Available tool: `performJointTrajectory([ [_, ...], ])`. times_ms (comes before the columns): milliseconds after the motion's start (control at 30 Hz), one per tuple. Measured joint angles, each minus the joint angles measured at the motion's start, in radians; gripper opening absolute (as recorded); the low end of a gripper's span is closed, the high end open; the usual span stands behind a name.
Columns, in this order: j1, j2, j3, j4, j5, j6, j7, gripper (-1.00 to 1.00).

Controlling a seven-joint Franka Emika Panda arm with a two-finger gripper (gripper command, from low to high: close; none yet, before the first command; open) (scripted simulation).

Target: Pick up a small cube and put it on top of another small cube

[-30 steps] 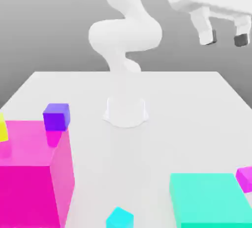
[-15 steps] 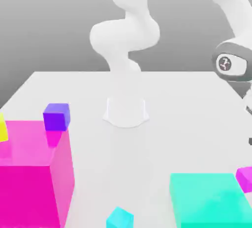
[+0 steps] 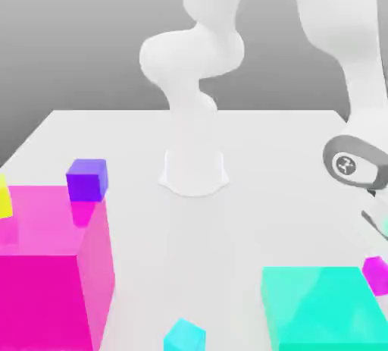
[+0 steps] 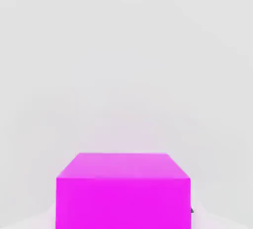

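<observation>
A small magenta cube (image 3: 377, 274) lies on the white table (image 3: 250, 220) at the exterior view's right edge, beside a large teal block (image 3: 322, 308). In the hand view the same magenta cube (image 4: 123, 191) looms close under the camera. My arm's wrist (image 3: 348, 164) hangs low just above that cube, and the hand (image 3: 375, 220) runs off the exterior view's right edge. A small purple cube (image 3: 87, 180) sits at the far edge of a large magenta block (image 3: 45, 266). A small cyan cube (image 3: 184, 336) rests near the front edge.
A yellow cube (image 3: 4, 196) peeks in at the exterior view's left edge by the large magenta block. The robot's base (image 3: 194, 171) stands mid-table at the back. The large teal block lies right next to the magenta cube.
The arm has swung down from high at the back right to just above the small magenta cube. None of the cubes has moved.
</observation>
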State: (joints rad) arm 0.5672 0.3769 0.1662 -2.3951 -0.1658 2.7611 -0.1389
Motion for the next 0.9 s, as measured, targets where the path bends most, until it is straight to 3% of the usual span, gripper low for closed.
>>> performJointTrajectory([
  [67, -0.018, -0.068, 0.01, -0.011, 0.032, -0.056, -0.017, -1.0],
  [333, -0.23, -0.253, -0.214, 0.061, 0.094, -0.295, 0.109, -1.0],
  [700, -0.756, -0.475, -0.489, 0.184, 0.12, -0.641, 0.367, -1.0],
  [800, -0.801, -0.444, -0.514, 0.155, 0.143, -0.585, 0.395, -1.0],
  [833, -0.802, -0.436, -0.515, 0.146, 0.147, -0.569, 0.396, 1.0],
  [900, -0.802, -0.436, -0.515, 0.146, 0.147, -0.569, 0.396, 1.0],
])
